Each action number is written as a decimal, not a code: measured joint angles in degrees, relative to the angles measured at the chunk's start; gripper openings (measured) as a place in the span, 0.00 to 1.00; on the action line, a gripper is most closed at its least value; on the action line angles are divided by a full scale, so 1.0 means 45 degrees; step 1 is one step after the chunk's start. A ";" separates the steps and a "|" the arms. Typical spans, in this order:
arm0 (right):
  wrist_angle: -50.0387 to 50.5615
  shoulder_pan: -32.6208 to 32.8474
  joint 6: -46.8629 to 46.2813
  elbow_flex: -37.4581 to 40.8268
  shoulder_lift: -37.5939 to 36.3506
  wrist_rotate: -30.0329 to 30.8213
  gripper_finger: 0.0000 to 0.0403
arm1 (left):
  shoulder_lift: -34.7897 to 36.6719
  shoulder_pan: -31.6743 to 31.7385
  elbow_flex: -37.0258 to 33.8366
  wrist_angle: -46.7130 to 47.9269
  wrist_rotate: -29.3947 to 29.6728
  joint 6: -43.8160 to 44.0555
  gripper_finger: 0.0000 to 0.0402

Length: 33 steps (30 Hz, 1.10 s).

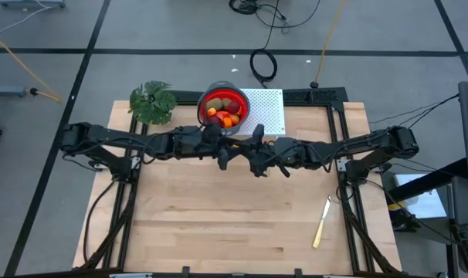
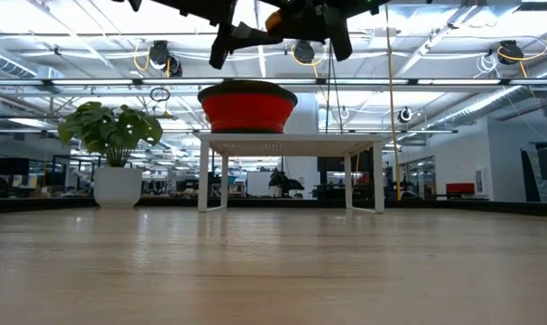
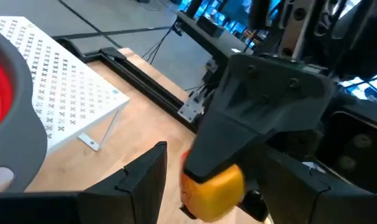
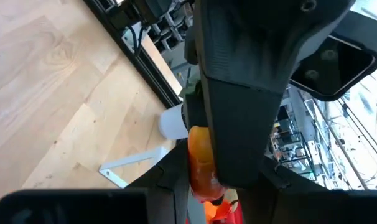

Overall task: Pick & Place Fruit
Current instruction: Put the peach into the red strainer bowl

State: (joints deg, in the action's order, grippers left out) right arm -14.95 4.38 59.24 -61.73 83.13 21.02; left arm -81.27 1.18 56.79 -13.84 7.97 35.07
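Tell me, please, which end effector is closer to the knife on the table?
Right. The right end effector hovers mid-table, up and left of the knife; the left end effector is farther left.

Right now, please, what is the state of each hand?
Left hand: open, one finger on each side of the orange fruit.
Right hand: closed, holding the orange fruit.

Table top point(image 1: 218, 224) — pale wood boards, smooth, satin sheen. Bowl point(image 1: 223, 106) — red inside with a grey matt rim, plastic-looking. Stand point(image 3: 58, 93) under it: white perforated sheet, matt. Left gripper point(image 3: 204, 186) fingers: dark matt plastic. Fruit point(image 3: 211, 186) between the arms — orange-yellow, smooth, faintly glossy. Plant point(image 1: 152, 101): matt green leaves.
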 joint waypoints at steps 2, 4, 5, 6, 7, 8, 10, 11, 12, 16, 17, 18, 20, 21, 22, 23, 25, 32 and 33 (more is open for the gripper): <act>0.0034 -0.0004 0.0000 0.0000 0.0000 0.0004 0.24 | 0.0023 0.0026 0.0005 0.0006 0.0010 0.0035 0.58; 0.0066 -0.0004 -0.0010 0.0000 0.0000 0.0004 0.24 | 0.0013 0.0032 0.0005 0.0056 0.0029 0.0251 0.57; 0.0066 -0.0004 -0.0061 0.0000 0.0000 0.0004 0.24 | 0.0013 0.0032 0.0005 0.0047 0.0029 0.0287 0.56; 0.0053 -0.0004 -0.0183 0.0000 0.0000 -0.0001 0.24 | 0.0013 0.0032 0.0005 0.0047 0.0026 0.0282 0.54; 0.0047 -0.0004 -0.0341 0.0000 0.0000 -0.0005 0.25 | 0.0013 0.0032 0.0005 0.0052 -0.0003 0.0282 0.52; 0.0047 -0.0004 -0.0532 0.0000 0.0000 -0.0010 0.25 | 0.0013 0.0032 0.0005 0.0063 -0.0044 0.0282 0.49; 0.0057 -0.0004 -0.0882 0.0000 0.0000 -0.0005 0.27 | 0.0013 0.0032 0.0005 0.0071 -0.0117 0.0277 0.44; 0.0062 -0.0004 -0.1004 0.0000 0.0000 -0.0020 0.28 | 0.0013 0.0032 0.0005 0.0066 -0.0117 0.0278 0.42; 0.0057 -0.0004 -0.1030 0.0000 0.0000 -0.0022 0.28 | 0.0013 0.0032 0.0005 0.0066 -0.0105 0.0277 0.39; 0.0062 -0.0004 -0.1079 0.0000 0.0000 -0.0015 0.30 | 0.0013 0.0032 0.0005 0.0056 -0.0121 0.0277 0.30; 0.0062 -0.0004 -0.1193 0.0000 0.0000 -0.0020 0.31 | 0.0013 0.0032 0.0005 0.0056 -0.0121 0.0277 0.29; 0.0057 -0.0004 -0.1343 0.0000 0.0000 -0.0020 0.31 | 0.0013 0.0032 0.0005 0.0056 -0.0121 0.0277 0.28; 0.0062 -0.0043 -0.1650 0.0000 0.0000 -0.0023 0.33 | 0.0013 0.0032 0.0005 0.0061 -0.0126 0.0277 0.26; 0.0059 -0.0050 -0.1772 0.0000 0.0000 -0.0034 0.33 | 0.0013 0.0032 0.0005 0.0061 -0.0134 0.0272 0.26; 0.0058 -0.0053 -0.1891 0.0000 0.0000 -0.0044 0.34 | 0.0013 0.0032 0.0005 0.0061 -0.0181 0.0267 0.26; 0.0058 -0.0053 -0.1990 0.0000 0.0000 -0.0035 0.35 | 0.0013 0.0032 0.0005 0.0063 -0.0238 0.0267 0.26; 0.0076 -0.0053 -0.2016 0.0000 0.0000 -0.0044 0.37 | 0.0013 0.0032 0.0005 0.0066 -0.0292 0.0219 0.26; 0.0488 -0.0053 -0.3251 0.0000 0.0000 -0.0038 0.44 | 0.0013 0.0037 -0.0005 0.0146 -0.0307 -0.0092 0.27; 0.0559 -0.0053 -0.3436 -0.0002 0.0000 -0.0036 0.45 | 0.0013 0.0037 -0.0005 0.0181 -0.0317 -0.0093 0.27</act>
State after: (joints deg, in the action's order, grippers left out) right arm -12.44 4.14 43.78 -61.74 83.13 20.86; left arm -81.21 1.34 56.77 -13.02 6.54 34.65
